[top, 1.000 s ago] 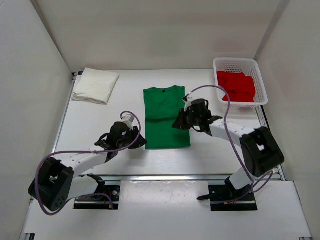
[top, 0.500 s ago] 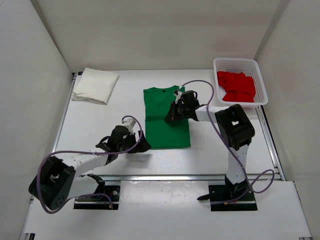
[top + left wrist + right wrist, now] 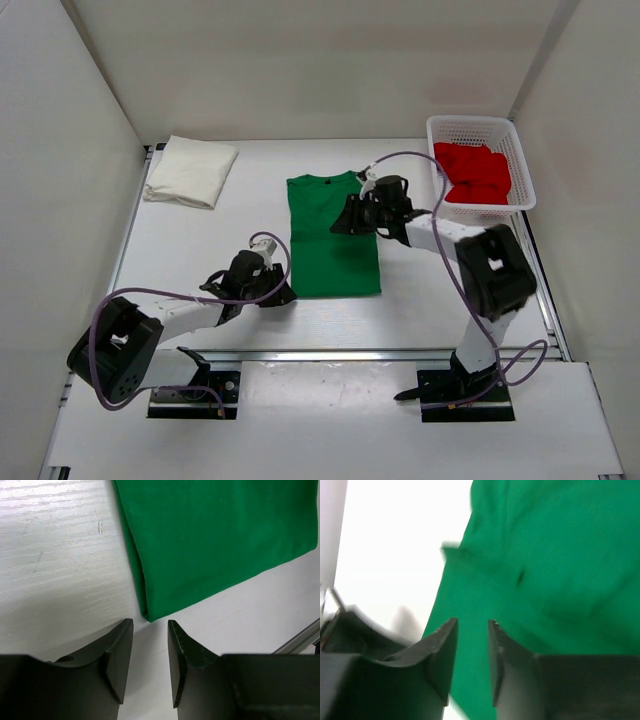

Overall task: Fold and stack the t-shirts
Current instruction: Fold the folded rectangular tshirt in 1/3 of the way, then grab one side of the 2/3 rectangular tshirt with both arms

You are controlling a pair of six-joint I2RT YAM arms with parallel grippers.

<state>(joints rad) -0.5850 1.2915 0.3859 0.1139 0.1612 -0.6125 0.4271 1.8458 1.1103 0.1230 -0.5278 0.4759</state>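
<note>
Bright, even light fell from overhead, shadows were faint, and the white table (image 3: pixel 200 230) gave back a soft glare, blown out to pure white in the right wrist view. There the green shirt (image 3: pixel 560 555) was smeared with blur; the left wrist view was crisp.

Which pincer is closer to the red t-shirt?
Right. The right pincer is left of the red t-shirt, over the green t-shirt; the left pincer is farther, at its near-left corner.
</note>
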